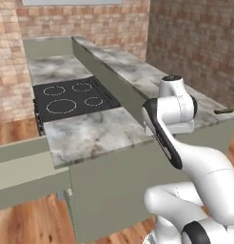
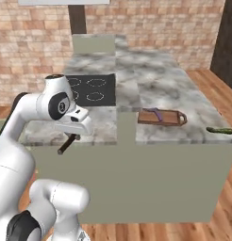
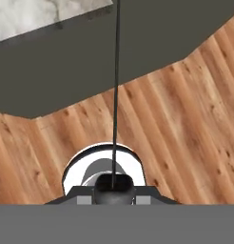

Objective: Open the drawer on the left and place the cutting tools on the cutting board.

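At the front edge of the tabletop [image 2: 155, 89], left of centre in the right base view, the hand [image 2: 70, 137] hangs just in front of the marble lip. Its jaws are narrow and clamped on the dark knife-like tool [image 2: 66, 146], which slants down and to the left below the fingers. In the hand view the same tool [image 3: 116, 95] shows edge-on as a thin dark line running straight away from the fingertips, with wooden floor beyond it.

The cutting board [image 2: 170, 123] lies well apart from the hand, off to the right in that view and a little farther back, on the right-hand stretch of the tabletop near its front edge. Its long axis runs left to right, with the loop handle at the far right end. The purple tool [image 2: 157, 113] already rests on its left half. The drawer [image 1: 24, 174] stands pulled out at the left.

So the carry looks to be sideways to the right and slightly up and inward. The knife would best come down along the board's length, on the bare part right of the purple tool.
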